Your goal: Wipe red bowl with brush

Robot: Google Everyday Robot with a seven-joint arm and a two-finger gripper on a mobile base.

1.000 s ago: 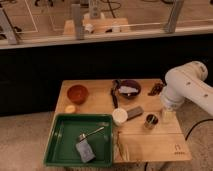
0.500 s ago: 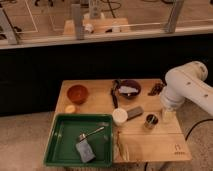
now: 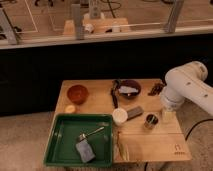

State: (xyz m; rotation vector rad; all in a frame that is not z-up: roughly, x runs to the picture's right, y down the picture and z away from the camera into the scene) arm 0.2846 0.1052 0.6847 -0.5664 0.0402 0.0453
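Nothing moved; hand (image 3: 168,113) apart at table (image 3: 155,142) right edge (printed mark (image 3: 176,147) unreadable); brush (image 3: 114,94) right of red bowl (image 3: 77,93).

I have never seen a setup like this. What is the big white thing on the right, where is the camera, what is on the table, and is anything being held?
The white shape is a robot arm; its gripper, a two-fingered hand, hangs open and empty well above the wooden table's right side. One camera looks down on the table from above. On it lie a red bowl, a dark bowl with white contents, a black brush between them, a white cup, a metal cup, and a green tray holding a spoon and a grey block.
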